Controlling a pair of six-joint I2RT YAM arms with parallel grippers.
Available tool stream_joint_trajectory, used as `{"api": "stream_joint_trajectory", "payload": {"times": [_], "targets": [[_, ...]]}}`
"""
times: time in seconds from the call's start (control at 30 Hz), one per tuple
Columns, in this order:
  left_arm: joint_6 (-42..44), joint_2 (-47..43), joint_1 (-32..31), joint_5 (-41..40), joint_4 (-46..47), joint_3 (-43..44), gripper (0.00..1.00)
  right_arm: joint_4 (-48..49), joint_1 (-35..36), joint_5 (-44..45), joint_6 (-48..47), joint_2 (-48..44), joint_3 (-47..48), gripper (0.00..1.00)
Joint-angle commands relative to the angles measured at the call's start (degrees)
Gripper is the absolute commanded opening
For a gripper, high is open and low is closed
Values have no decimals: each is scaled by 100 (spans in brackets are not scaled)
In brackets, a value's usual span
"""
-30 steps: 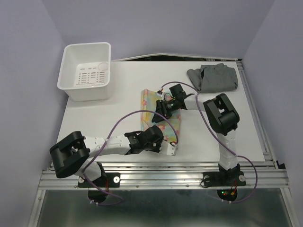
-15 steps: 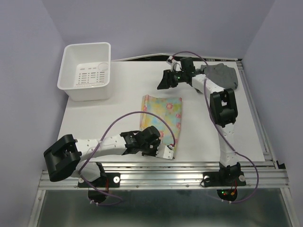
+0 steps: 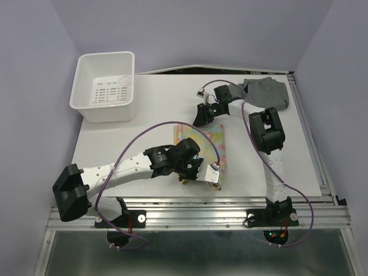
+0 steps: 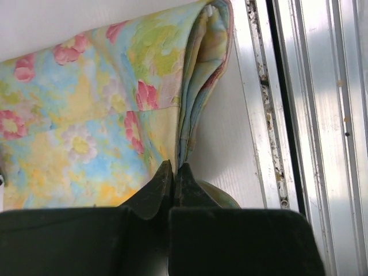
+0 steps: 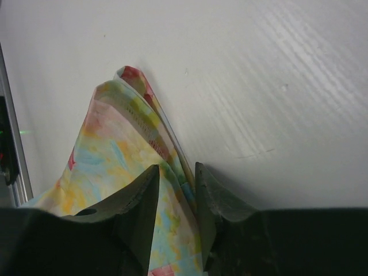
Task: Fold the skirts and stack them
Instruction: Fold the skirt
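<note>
The floral skirt [image 3: 210,141] lies folded in a narrow strip at the table's middle. My left gripper [image 3: 198,175] is shut on its near edge, which curls up by the front rail; in the left wrist view the jaws [image 4: 174,168] pinch the layered fold of the skirt [image 4: 86,115]. My right gripper [image 3: 201,118] is at the skirt's far edge, left of its middle. In the right wrist view its fingers [image 5: 176,172] stand apart with the far edge of the skirt [image 5: 115,155] between them. The grey skirt [image 3: 265,92] lies bunched at the far right, partly behind the right arm.
A white plastic bin [image 3: 103,112] stands at the far left of the white table [image 3: 155,103]. The metal front rail [image 4: 299,86] runs close beside the skirt's near end. Purple cables loop over both arms.
My right gripper went off to the far side and has come back down to the floral skirt's far edge. My left gripper has pulled the near edge up and slightly right.
</note>
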Motion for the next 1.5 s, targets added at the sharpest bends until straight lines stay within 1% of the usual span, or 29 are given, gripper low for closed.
{"api": "stream_joint_trajectory", "payload": {"times": [0.0, 0.1, 0.23, 0.5, 0.73, 0.9, 1.0, 1.03, 1.07, 1.1, 1.13, 1.17, 1.23, 1.33, 1.37, 1.47], "targets": [[9, -58, 285, 279, -505, 605, 0, -331, 206, -31, -456, -243, -707, 35], [201, 126, 523, 138, -699, 983, 0, -270, 260, -172, -474, -445, -981, 33], [378, 486, 962, 147, -682, 1448, 0, -190, 382, -409, -491, -638, -1332, 31], [729, 1452, 1542, 270, -594, 2336, 0, -190, 435, -620, -465, -753, -1553, 28], [958, 2183, 1824, 340, -339, 2601, 0, -182, 435, -752, -464, -770, -1614, 28], [1081, 2631, 1947, 235, -58, 2592, 3, -190, 435, -814, -421, -692, -1570, 29], [1064, 2789, 2026, 77, 276, 2504, 14, -182, 435, -823, -403, -648, -1535, 29], [1046, 2816, 2079, 33, 337, 2513, 20, -182, 435, -814, -394, -639, -1518, 30], [959, 2834, 2105, 6, 408, 2591, 22, -190, 435, -805, -386, -612, -1492, 30], [932, 2843, 2132, 6, 417, 2653, 28, -199, 435, -796, -386, -604, -1483, 31], [906, 2817, 2158, -11, 426, 2706, 28, -190, 435, -788, -377, -603, -1465, 31], [844, 2773, 2193, -90, 496, 2793, 33, -190, 435, -770, -368, -595, -1447, 32], [774, 2571, 2211, -187, 540, 2881, 39, -199, 435, -718, -342, -569, -1360, 33], [467, 2080, 2229, -275, 339, 3136, 45, -199, 435, -665, -280, -533, -1246, 35], [466, 2078, 2229, -258, 277, 3154, 46, -208, 435, -647, -271, -507, -1219, 36], [72, 1622, 2237, -188, 57, 3014, 47, -225, 435, -507, -227, -463, -1079, 40]]}}
